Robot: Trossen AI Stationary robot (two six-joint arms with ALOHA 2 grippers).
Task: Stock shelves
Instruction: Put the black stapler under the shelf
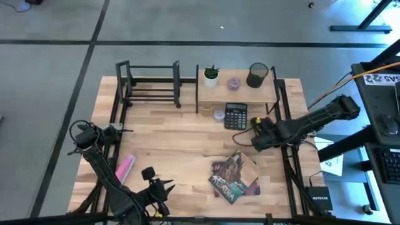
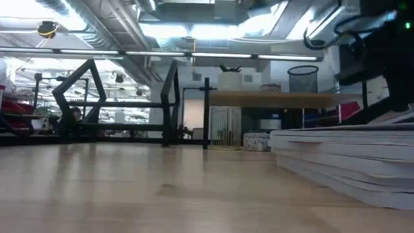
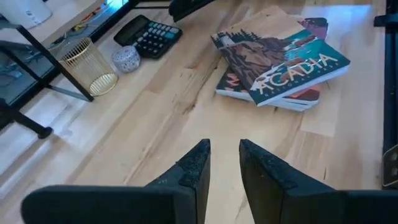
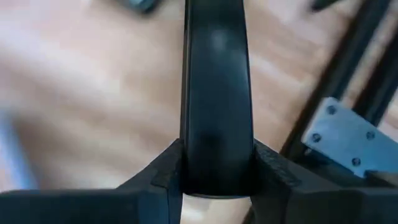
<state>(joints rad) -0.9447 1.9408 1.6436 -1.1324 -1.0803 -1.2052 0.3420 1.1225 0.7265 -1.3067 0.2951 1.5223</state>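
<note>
Shelf: table's far edge, right of the rack.
Calculator: just before the shelf.
Right gripper: beside the calculator, clenched on a black object (unidentifiable).
Left gripper: near table's front edge, fingers slightly parted, empty.
Books: well before the shelf.

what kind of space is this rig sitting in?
Probably a lab or open-plan workshop, not a shop: exposed ceiling ducts, a desk with a keyboard beside the butcher-block table, and a Netgear box by its edge.
</note>
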